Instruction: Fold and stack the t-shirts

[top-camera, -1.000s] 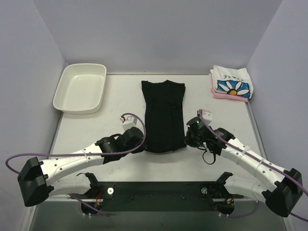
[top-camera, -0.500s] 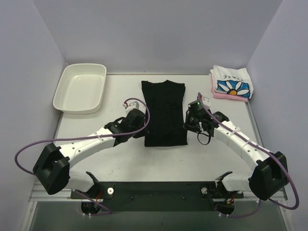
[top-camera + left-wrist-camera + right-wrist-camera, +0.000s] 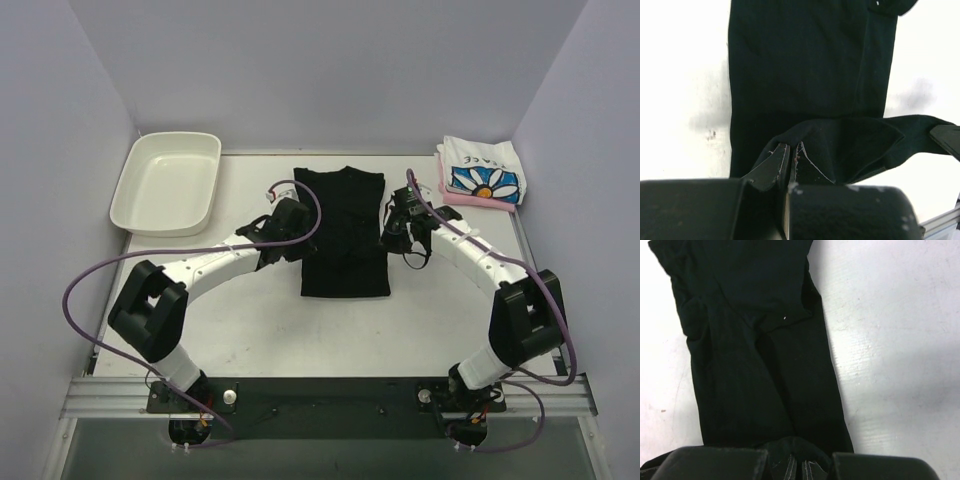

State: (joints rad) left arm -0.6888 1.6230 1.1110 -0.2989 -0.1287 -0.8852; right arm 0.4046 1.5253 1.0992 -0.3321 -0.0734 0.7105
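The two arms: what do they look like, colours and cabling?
The left arm and right arm have white link shells with black joint housings. A purple cable loops along each. The left gripper and right gripper are black, with narrow tapered fingers.

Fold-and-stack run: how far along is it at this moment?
Done: the daisy-print shirt lies folded on the pink shirt at the far right corner. In hand: the black shirt, already narrowed into a strip, has its near hem pinched by the left gripper and right gripper, both shut, raised over its middle. Left: lay that fold down, then put it on the stack.
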